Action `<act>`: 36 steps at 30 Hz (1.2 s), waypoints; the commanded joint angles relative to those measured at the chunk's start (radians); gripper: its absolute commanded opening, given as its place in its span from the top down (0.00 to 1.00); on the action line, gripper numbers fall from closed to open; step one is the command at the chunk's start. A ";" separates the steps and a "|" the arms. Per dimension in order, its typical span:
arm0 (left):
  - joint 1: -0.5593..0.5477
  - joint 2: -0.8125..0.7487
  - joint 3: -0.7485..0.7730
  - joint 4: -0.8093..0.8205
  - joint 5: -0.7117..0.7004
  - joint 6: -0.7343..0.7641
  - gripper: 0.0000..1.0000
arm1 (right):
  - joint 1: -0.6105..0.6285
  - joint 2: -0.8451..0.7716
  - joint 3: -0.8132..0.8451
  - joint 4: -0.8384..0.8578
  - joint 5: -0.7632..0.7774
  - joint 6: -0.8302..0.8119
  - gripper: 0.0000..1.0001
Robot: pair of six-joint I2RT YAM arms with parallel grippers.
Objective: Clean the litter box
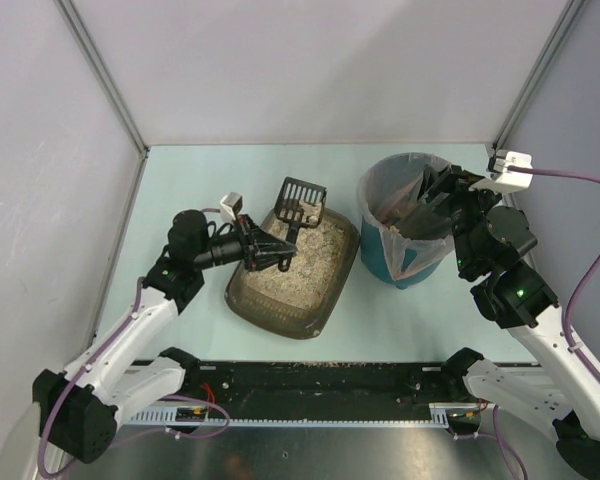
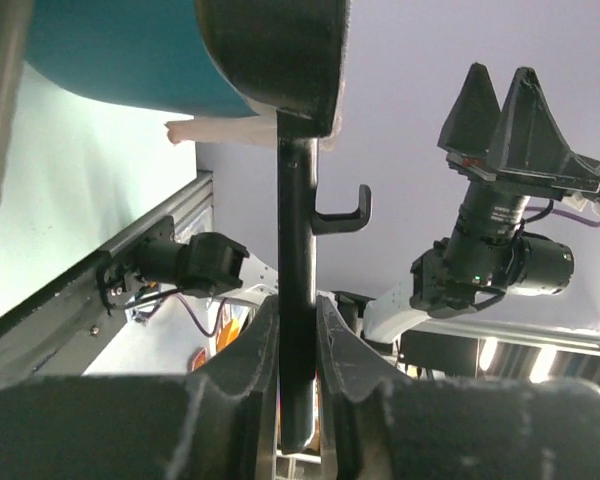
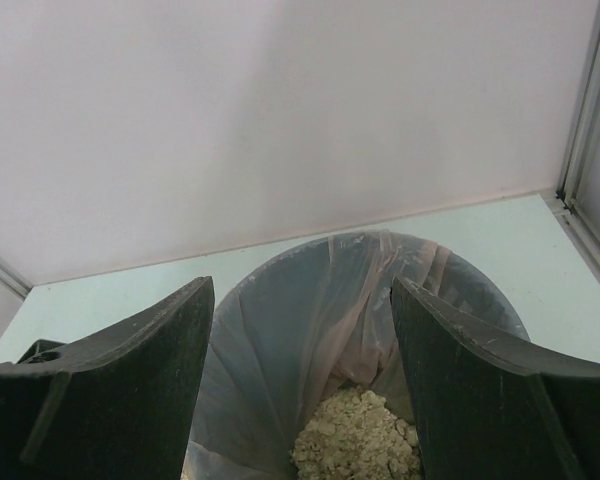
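Two-arm workcell viewed from above and from both wrists. The pale green table (image 1: 200, 190) carries every item, enclosed by light walls on the left, far and right sides.

The litter box (image 1: 277, 318) lies left of centre, set at an angle, with its near end towards the left arm's base. Its beige litter is exposed and within that arm's reach.

The teal bin (image 1: 380, 262) stands just right of the litter box and apart from it. Its clear liner (image 3: 280, 340) is folded over the rim, and the placement probably keeps the carry from tray to bin short.

The right gripper (image 1: 430, 200) hovers over the bin mouth. Its fingers are spread wide with nothing between them (image 3: 300, 290), apparently placed to steady the bin or liner.

The left gripper (image 1: 275, 255) hangs over the middle of the litter box, clamped on the handle of the scoop (image 1: 302, 200). The wrist view shows both fingers (image 2: 260, 345) pressed against the black handle (image 2: 296, 250), gripped low so the head is free to work.

The slotted scoop head is raised at the far rim of the litter box, tilted up, and appears to carry a pale clump. A pile of pale clumps (image 3: 355, 440) lies at the bottom of the bin.
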 commanded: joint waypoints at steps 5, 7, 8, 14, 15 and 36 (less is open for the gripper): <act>-0.137 0.074 0.210 0.001 -0.143 -0.040 1.00 | 0.005 -0.019 0.001 0.003 0.033 -0.001 0.24; -0.158 0.089 0.249 -0.021 -0.163 -0.025 1.00 | 0.005 -0.020 0.001 0.001 0.034 0.001 0.24; -0.175 0.099 0.265 -0.058 -0.178 -0.011 1.00 | 0.005 -0.019 0.001 0.001 0.034 0.002 0.24; -0.210 0.169 0.352 -0.124 -0.215 0.067 1.00 | 0.005 -0.027 0.001 -0.006 0.040 0.001 0.24; -0.214 0.195 0.369 -0.130 -0.224 0.087 1.00 | 0.005 -0.028 0.001 -0.009 0.042 0.001 0.24; -0.342 0.623 0.901 -0.378 -0.269 0.460 1.00 | 0.005 -0.065 0.001 -0.042 0.096 -0.024 0.23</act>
